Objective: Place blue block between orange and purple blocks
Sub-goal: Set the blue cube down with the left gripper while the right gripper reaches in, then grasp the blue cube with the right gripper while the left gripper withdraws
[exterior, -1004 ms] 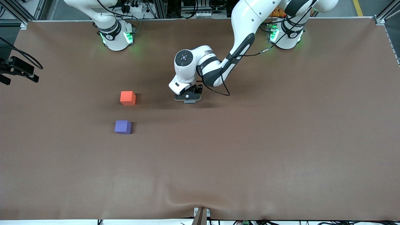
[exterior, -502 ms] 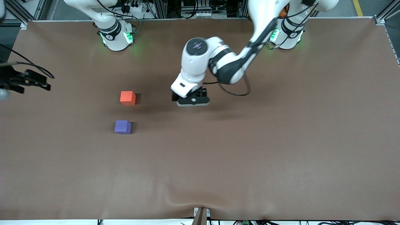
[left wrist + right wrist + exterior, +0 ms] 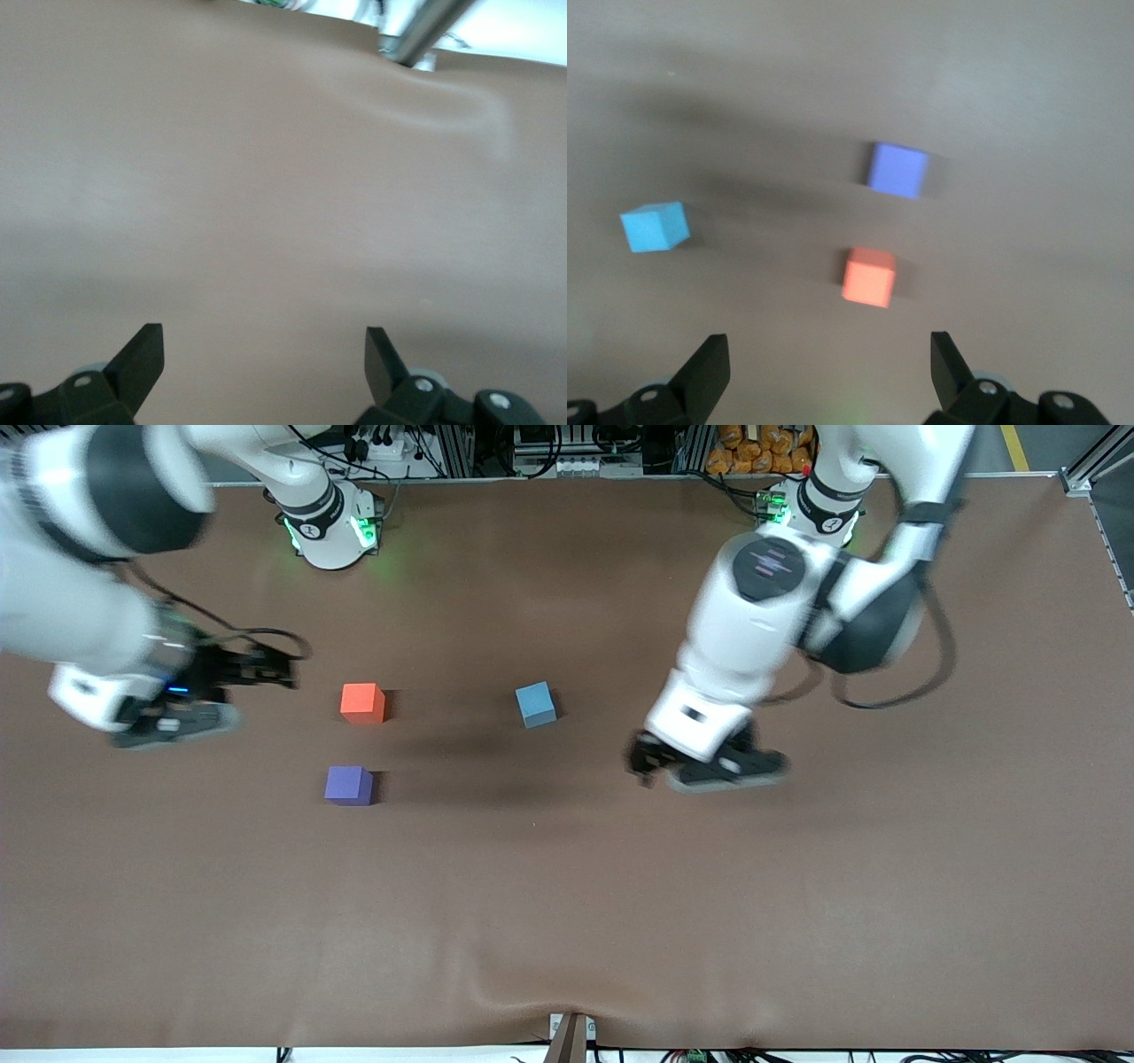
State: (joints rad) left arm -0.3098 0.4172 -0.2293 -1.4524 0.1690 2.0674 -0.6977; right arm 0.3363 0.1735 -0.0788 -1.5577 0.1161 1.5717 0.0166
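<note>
The blue block (image 3: 535, 704) sits alone on the brown table, level with the orange block (image 3: 362, 702) and toward the left arm's end from it. The purple block (image 3: 348, 785) lies nearer the front camera than the orange one. My left gripper (image 3: 706, 771) is open and empty over bare table, apart from the blue block; the left wrist view (image 3: 264, 354) shows cloth, with the table's edge and a metal post at the top. My right gripper (image 3: 173, 722) is open and empty over the table beside the orange block, toward the right arm's end. The right wrist view (image 3: 830, 359) shows the blue block (image 3: 654, 227), the orange block (image 3: 869, 276) and the purple block (image 3: 897, 169).
A brown cloth (image 3: 620, 886) covers the table, with a wrinkle near its front edge (image 3: 523, 979). A small bracket (image 3: 571, 1036) sticks up at the middle of the front edge. The arm bases (image 3: 332, 527) stand along the back edge.
My left gripper has left the blue block on the table and moved up and away toward the left arm's end. My right arm has swung in over the table beside the orange block.
</note>
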